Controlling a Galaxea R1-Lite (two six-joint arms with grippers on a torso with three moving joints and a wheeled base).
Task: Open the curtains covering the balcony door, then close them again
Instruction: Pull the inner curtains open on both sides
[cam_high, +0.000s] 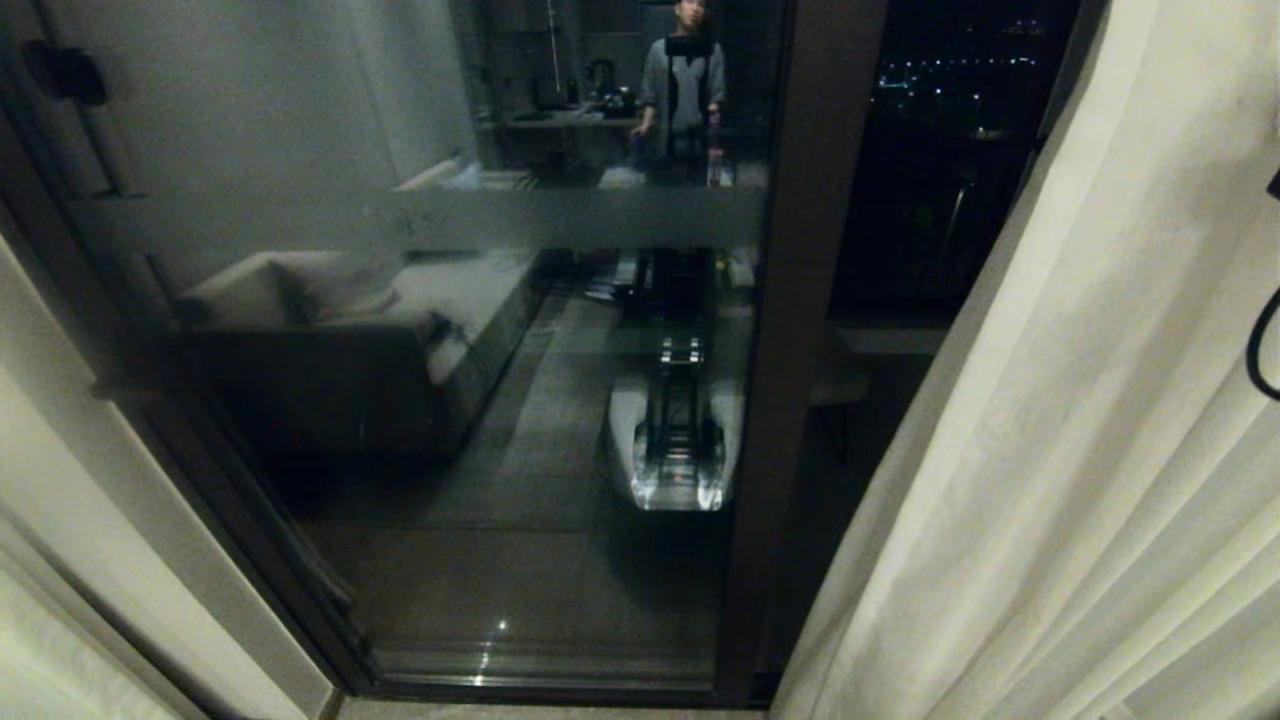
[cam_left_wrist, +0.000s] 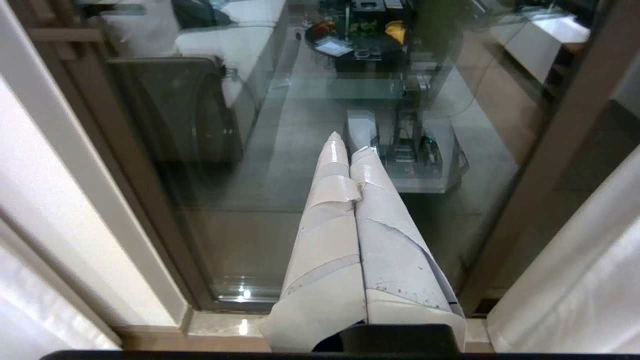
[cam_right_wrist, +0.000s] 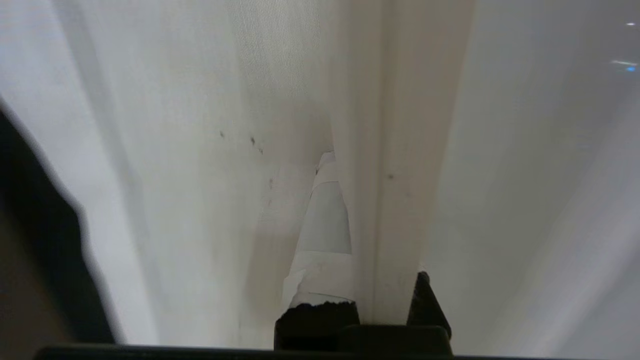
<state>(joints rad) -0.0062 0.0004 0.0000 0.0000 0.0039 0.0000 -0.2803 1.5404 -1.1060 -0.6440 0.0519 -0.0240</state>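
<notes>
Right claw: my right gripper (cam_right_wrist: 350, 200) is clenched on a pleat of the right curtain (cam_right_wrist: 210, 125); one taped finger (cam_right_wrist: 322, 225) shows, the other is buried behind the fold that runs down between them. I judge the pinch is there so that the panel travels with the arm.
Left claw: my left gripper (cam_left_wrist: 352, 145) is clenched on nothing, its taped fingers pressed together and pointing at the glass, apart from any fabric. It looks parked.
Right panel: in the head view the right curtain (cam_high: 1080, 450) hangs bunched at the right, its inner edge slanting from the top right down to the bottom, right of centre.
Left panel: only a pale strip of the left curtain (cam_high: 40, 640) shows at the lower left, beside the wall.
Door: the balcony door (cam_high: 790, 350) stands uncovered between the panels, dark frame upright, frosted band (cam_high: 560, 215) across the pane.
Stage: by my judgement the opening is done or nearly so, and closing is to come.
Room to move: the open span lies to the left of the held edge, with nothing across the glass.
Watch: the fold could slip from so narrow a pinch.
Beyond: a person's reflection (cam_high: 685, 85) shows in the glass, and city lights (cam_high: 950, 70) show outside.
</notes>
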